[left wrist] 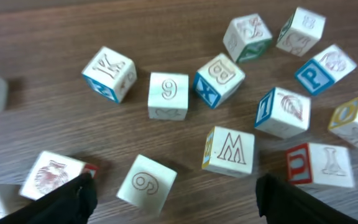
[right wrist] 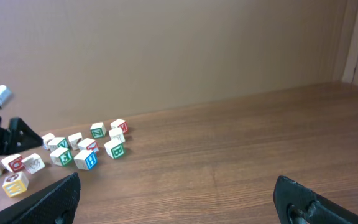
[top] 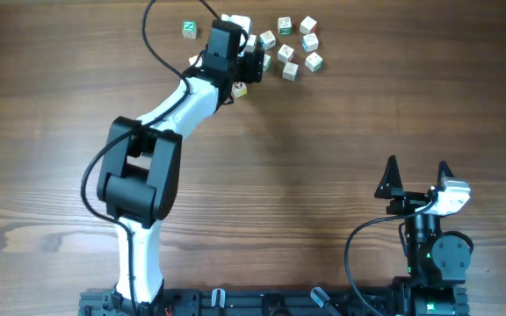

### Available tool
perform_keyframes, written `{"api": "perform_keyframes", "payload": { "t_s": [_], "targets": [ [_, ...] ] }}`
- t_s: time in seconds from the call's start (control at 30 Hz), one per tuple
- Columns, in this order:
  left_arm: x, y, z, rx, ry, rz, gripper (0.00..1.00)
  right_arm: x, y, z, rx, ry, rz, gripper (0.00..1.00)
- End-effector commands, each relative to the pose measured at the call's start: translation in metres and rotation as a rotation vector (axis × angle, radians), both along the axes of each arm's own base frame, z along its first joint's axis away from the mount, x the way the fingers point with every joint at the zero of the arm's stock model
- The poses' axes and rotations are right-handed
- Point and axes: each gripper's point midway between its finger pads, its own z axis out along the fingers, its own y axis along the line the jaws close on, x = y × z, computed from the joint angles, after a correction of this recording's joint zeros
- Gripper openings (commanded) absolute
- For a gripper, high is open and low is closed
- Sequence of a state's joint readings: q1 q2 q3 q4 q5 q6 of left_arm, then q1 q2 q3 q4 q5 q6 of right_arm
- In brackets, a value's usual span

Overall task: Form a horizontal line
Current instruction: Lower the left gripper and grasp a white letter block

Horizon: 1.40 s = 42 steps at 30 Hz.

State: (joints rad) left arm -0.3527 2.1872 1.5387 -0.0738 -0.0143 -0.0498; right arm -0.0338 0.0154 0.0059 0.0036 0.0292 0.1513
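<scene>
Two arms are seen from overhead. The left arm (top: 187,96) is stretched far forward and angled rightward, its left claw (top: 255,60) held low over scattered lettered cubes (top: 285,53), jaws apart, empty. Most clearly in the left wrist view are letters read: a 9 cube (left wrist: 146,182) lies between the fingers (left wrist: 73,199), an M cube (left wrist: 230,151) just ahead of them. A horizontal line cannot be made out; the cubes lie skewed around that claw. The right claw (top: 418,175) is folded at its base, jaws wide, well apart from the cubes.

tabletop (top: 306,175): matt brown wood grain
cubes (left wrist: 168,94): smooth white-painted wood, slight sheen
left fingers (left wrist: 72,203): matt black plastic
</scene>
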Motion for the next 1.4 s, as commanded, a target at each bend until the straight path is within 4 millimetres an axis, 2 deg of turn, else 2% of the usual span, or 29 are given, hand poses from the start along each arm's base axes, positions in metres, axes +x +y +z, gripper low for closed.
{"api": "perform_keyframes", "payload": {
  "t_s": [0.0, 0.2, 0.47, 0.67, 0.83, 1.1, 1.2, 1.37],
  "targets": [
    [0.004, -0.004, -0.012, 0.002, 0.007, -0.029, 0.85, 0.000, 0.001, 0.002, -0.018, -0.010, 0.009, 1.00],
    [0.006, 0.008, -0.034, 0.032, 0.035, -0.026, 0.82, 0.000, 0.001, 0.002, -0.018, -0.009, 0.008, 1.00],
    [0.024, 0.025, -0.023, 0.023, -0.035, -0.002, 0.80, 0.000, 0.001, 0.002, -0.018, -0.010, 0.008, 1.00],
    [0.025, 0.014, -0.019, -0.009, -0.052, -0.047, 0.80, 0.000, 0.001, 0.002, -0.018, -0.009, 0.009, 1.00],
    [0.024, 0.013, -0.020, -0.010, -0.050, -0.050, 0.79, 0.000, 0.001, 0.002, -0.018, -0.010, 0.009, 1.00],
    [0.023, 0.007, -0.043, -0.019, -0.031, -0.069, 0.78, 0.000, 0.001, 0.002, -0.018, -0.009, 0.008, 1.00],
    [0.021, -0.001, -0.052, -0.019, -0.023, -0.085, 0.75, 0.000, 0.001, 0.002, -0.018, -0.009, 0.008, 1.00],
    [0.019, -0.006, -0.054, -0.018, -0.021, -0.093, 0.68, 0.000, 0.001, 0.002, -0.018, -0.009, 0.009, 1.00]
  ]
}}
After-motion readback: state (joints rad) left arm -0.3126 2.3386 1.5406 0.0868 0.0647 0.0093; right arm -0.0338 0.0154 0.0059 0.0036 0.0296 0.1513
